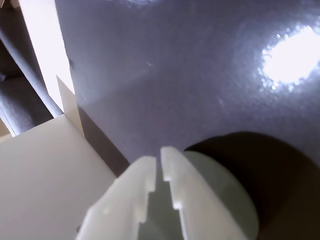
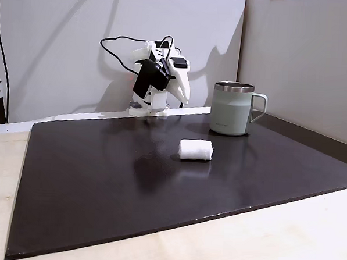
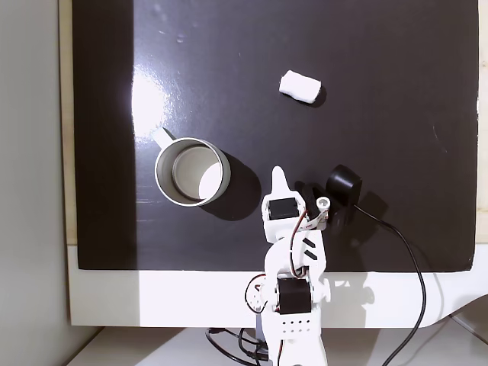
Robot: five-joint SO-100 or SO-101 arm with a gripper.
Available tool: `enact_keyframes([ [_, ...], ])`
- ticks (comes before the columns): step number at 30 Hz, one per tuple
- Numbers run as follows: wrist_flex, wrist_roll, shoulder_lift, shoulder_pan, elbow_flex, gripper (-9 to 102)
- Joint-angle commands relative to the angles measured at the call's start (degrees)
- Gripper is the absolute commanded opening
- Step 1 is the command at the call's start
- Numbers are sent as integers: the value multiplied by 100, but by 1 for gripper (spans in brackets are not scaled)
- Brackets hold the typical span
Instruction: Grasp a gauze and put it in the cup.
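The gripper [image 3: 279, 174], fingers pressed together, sat folded and empty; reaching the gauze [image 3: 300, 86] at its one o'clock seemed next, the cup [image 3: 162, 183] waiting.

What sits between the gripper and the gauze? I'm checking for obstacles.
Nothing: in a fixed view from above, only bare dark mat separates the gripper from the gauze.
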Motion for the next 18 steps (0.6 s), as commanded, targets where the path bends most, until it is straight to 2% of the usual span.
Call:
enact_keyframes([
  [1, -26, 316, -729, 18, -932, 0],
  [4, -35, 932, -2522, 88, -2145, 0],
  [7, 290, 1433, -4271, 193, -3639, 0],
  [12, 606, 1600, -5889, 352, -5309, 1],
  [18, 1301, 1819, -7392, 492, -6935, 16],
])
